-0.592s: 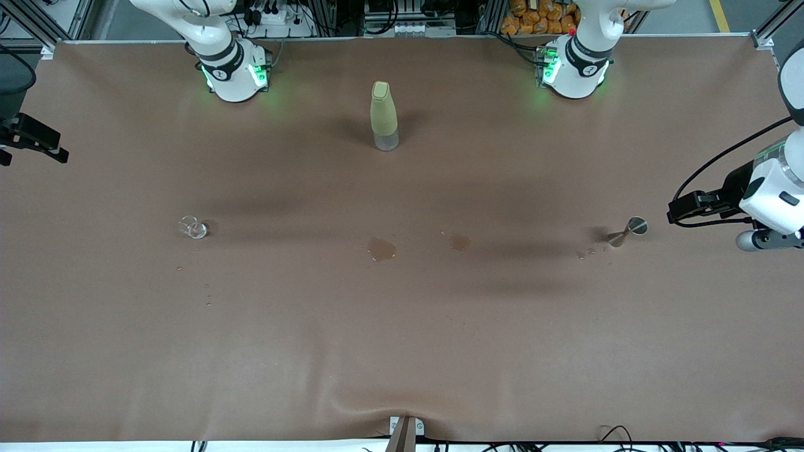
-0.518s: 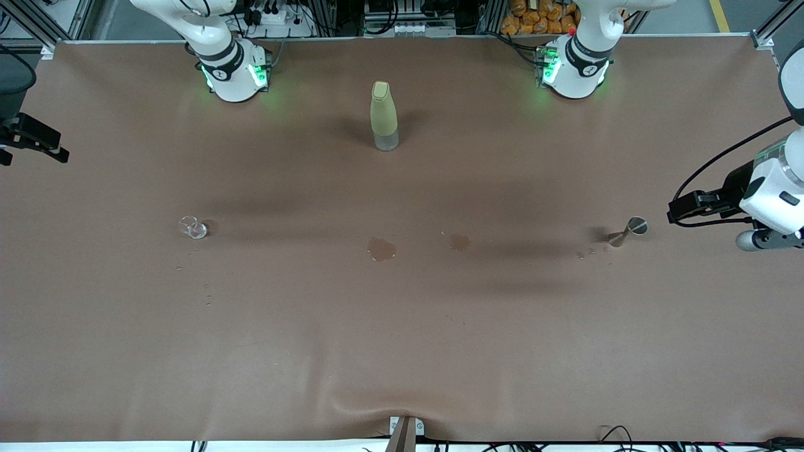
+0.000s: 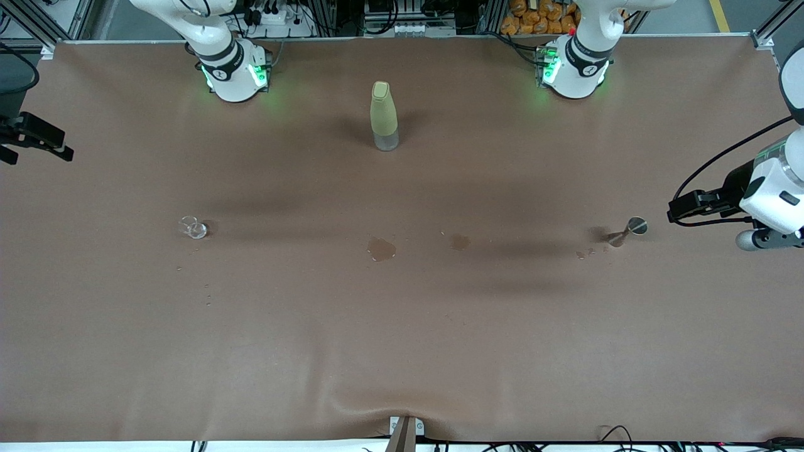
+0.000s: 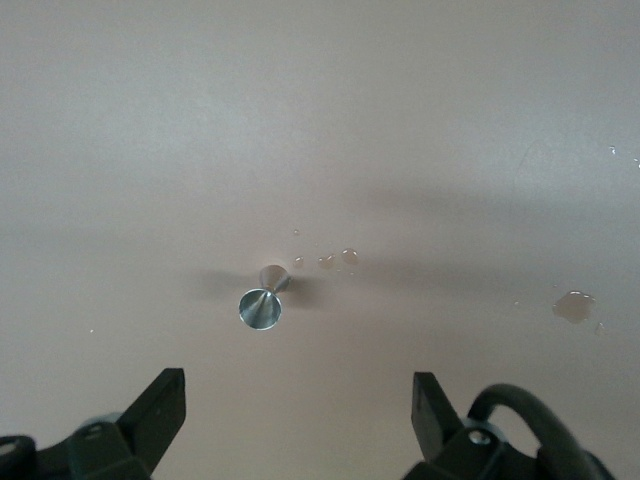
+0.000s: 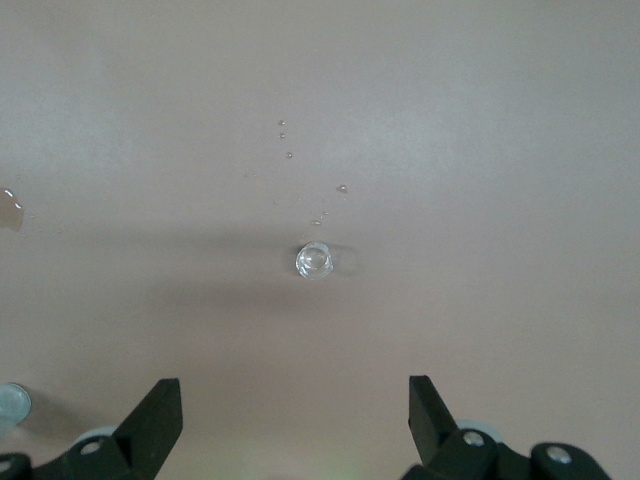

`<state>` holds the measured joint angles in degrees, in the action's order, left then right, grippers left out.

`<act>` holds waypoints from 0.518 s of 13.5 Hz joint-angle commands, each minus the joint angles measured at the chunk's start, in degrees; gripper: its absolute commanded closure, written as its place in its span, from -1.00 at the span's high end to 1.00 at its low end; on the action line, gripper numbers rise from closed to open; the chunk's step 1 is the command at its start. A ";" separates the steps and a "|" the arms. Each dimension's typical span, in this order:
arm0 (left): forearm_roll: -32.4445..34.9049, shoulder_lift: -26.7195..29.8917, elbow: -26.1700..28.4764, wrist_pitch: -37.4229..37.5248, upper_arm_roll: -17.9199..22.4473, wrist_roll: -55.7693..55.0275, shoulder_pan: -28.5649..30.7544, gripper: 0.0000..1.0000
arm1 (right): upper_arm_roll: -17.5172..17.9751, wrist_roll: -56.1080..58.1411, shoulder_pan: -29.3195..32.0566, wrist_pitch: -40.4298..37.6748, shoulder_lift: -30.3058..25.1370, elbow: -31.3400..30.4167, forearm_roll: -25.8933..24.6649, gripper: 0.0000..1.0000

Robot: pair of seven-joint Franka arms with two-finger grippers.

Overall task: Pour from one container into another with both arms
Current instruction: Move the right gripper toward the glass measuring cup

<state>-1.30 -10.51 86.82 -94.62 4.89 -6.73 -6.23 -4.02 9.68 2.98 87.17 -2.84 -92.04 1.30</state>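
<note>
Slight drift only: right gripper [image 5: 290, 425] edges inward at its counter edge. One glass cup [image 3: 193, 227] stands toward that end, one jigger [image 3: 628, 230] toward the left arm's. Left gripper [image 4: 295, 420] hangs above the jigger. Both fingers open, empty. Advise centred, vertical descents. One bottle [image 3: 383, 116].

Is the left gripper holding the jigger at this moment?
No, the jigger stands on the table, clear of the open left gripper.
</note>
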 commanded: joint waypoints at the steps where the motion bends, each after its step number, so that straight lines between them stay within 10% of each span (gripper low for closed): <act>1: -0.02 0.40 -0.69 1.10 0.38 0.31 -0.27 1.00 | 0.07 -0.11 -0.43 -0.60 -0.85 -1.21 0.63 1.00; 7: -0.02 0.31 -0.61 1.10 0.29 0.14 -0.36 1.00 | -0.37 17.09 4.84 -0.17 2.92 -3.76 9.85 1.00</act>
<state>-1.30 -10.51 86.80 -94.60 4.88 -6.73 -6.25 -4.40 19.61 4.94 86.79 -1.50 -95.85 7.54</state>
